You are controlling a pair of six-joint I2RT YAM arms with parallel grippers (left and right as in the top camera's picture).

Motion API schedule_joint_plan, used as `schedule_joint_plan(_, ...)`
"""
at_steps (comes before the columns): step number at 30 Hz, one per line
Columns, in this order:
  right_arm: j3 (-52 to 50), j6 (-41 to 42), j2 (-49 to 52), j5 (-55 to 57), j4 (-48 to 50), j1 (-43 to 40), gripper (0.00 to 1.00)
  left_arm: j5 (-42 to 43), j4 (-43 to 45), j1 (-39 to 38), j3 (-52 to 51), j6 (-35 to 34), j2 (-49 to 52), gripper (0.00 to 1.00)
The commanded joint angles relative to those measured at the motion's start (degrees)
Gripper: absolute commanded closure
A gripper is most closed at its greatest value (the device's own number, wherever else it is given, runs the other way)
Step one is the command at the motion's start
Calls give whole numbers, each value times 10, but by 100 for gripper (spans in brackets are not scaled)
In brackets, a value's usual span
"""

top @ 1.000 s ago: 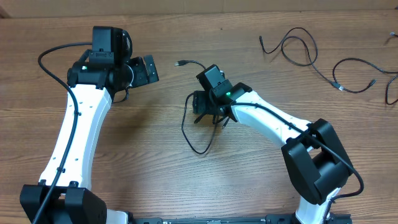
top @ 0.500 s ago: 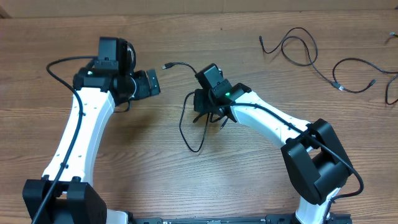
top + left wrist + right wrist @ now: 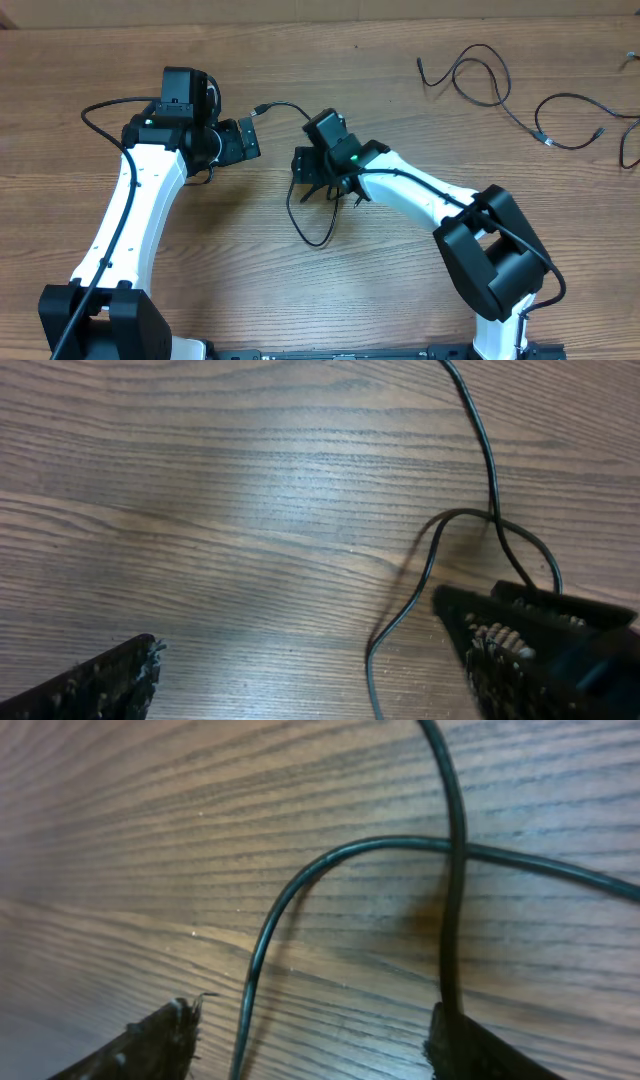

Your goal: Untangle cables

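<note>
Overhead view of a wooden table (image 3: 400,300) with two white robot arms reaching in from the near edge.

On the left, the left arm (image 3: 130,220) stretches up and bends towards the middle. The left fingers (image 3: 248,140) are spread wide, grasping nothing. Its wrist camera shows one finger in each lower corner, with a strand of cable on the wood between them.

Just right of those fingers lies a small plug (image 3: 259,106), the end of a thin black cable (image 3: 285,103). The cable arcs right from the plug and passes under the right arm's head. It then drops into a loose loop on the table towards the near edge. In the left wrist view, the cable (image 3: 490,460) crosses over itself just beside the right-hand finger.

At the centre, the right fingers (image 3: 303,165) hang low over this cable, parted, not clamped on it. In the right wrist view, two strands (image 3: 455,850) cross on the wood. One of them runs down to the tip of the right-hand finger (image 3: 480,1050).

The right arm (image 3: 420,195) runs back to its base at lower right.

At far right, well apart from both arms, more loose cables (image 3: 478,78) lie in open curves near the table's far edge.
</note>
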Motion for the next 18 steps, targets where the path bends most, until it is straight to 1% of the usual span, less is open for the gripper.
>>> schedule_joint_plan(1, 3, 6, 3, 49, 5, 17, 16, 5, 1, 10, -3, 11, -4, 0)
schedule_joint_plan(3, 3, 6, 3, 76, 6, 26, 12, 4, 1, 15, -3, 13, -4, 0)
schedule_joint_plan(7, 3, 6, 4, 132, 8, 37, 7, 4, 0, 30, -3, 12, -4, 0)
schedule_joint_plan(11, 3, 0, 4, 155, 23, 37, 2, 6, 1, 74, -3, 8, -4, 0)
schedule_joint_plan(14, 3, -20, 7, 173, 46, 37, 0, 33, -5, 118, -3, -3, -4, 1)
schedule_joint_plan(18, 3, -49, 28, 185, 73, 37, 1, 87, -5, 157, -3, -7, -4, 0)
